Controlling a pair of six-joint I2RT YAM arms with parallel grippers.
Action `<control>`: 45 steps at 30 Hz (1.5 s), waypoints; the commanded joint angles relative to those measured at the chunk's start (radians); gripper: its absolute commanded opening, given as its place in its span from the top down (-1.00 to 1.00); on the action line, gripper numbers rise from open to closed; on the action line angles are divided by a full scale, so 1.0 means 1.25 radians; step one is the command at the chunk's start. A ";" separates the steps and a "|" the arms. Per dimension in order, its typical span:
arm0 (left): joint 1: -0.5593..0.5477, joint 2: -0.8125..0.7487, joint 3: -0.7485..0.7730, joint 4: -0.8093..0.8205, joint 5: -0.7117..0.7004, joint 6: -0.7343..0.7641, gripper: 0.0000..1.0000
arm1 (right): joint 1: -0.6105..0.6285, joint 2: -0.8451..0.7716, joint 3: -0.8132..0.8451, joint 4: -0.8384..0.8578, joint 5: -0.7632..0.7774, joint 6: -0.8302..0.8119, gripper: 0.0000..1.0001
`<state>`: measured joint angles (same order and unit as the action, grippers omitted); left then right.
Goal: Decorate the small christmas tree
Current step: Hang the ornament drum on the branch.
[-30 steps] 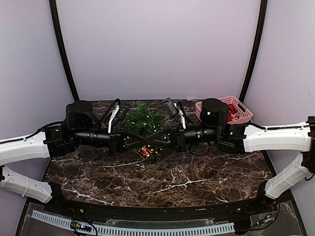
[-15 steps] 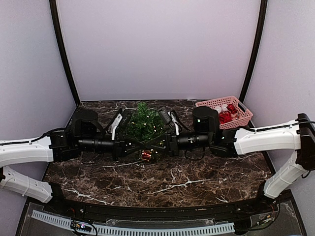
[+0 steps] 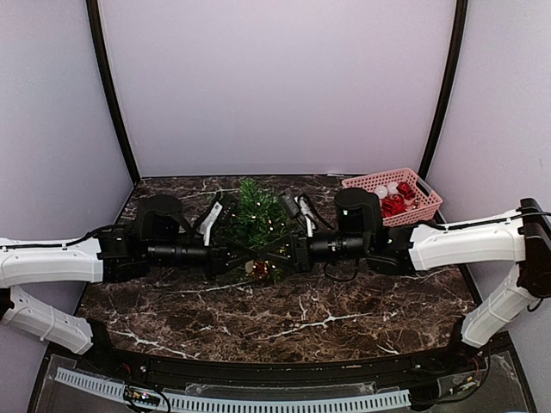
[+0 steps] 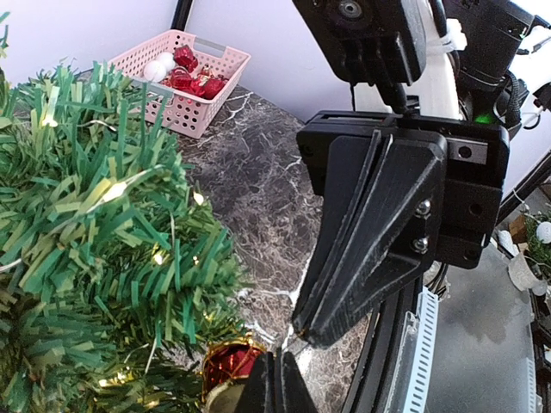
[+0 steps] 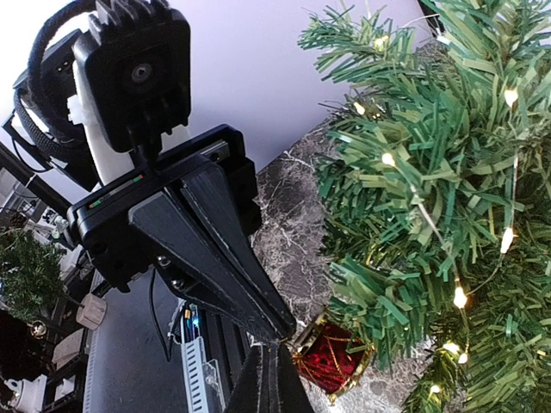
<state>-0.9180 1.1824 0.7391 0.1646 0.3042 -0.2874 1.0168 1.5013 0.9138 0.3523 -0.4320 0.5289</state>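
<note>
The small christmas tree point(image 3: 254, 217) stands at the back middle of the table, its white lights on; it also fills the left wrist view point(image 4: 95, 241) and the right wrist view point(image 5: 430, 198). A red drum ornament with gold trim point(image 3: 258, 268) hangs at the tree's front foot, also seen from the left wrist point(image 4: 228, 361) and the right wrist point(image 5: 331, 361). My left gripper point(image 3: 251, 258) point(image 4: 280, 354) and right gripper point(image 3: 263, 256) point(image 5: 274, 348) meet tip to tip just beside it. Both are shut, and a thin gold string runs from the drum to their tips.
A pink plastic basket point(image 3: 422, 185) of red and white ornaments stands at the back right corner, also in the left wrist view point(image 4: 219, 47). Both arms lie low across the marble table point(image 3: 284, 318), one either side of the tree. Walls close the back and sides.
Both arms have drawn in toward the tree and sunk lower. The right arm has moved off the basket. The drum still hangs at the tree's front foot between the two shut tips.
</note>
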 commanded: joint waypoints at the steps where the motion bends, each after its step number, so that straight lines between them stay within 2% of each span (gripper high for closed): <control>1: 0.003 0.003 0.029 0.012 -0.035 0.010 1.00 | -0.013 -0.001 0.003 0.018 0.022 -0.007 1.00; 45: 0.015 0.040 0.081 0.025 -0.052 -0.002 1.00 | -0.033 -0.031 0.019 -0.010 0.081 -0.028 1.00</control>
<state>-0.9077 1.2304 0.8036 0.1783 0.2539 -0.2871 0.9825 1.4818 0.9142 0.3344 -0.3557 0.5060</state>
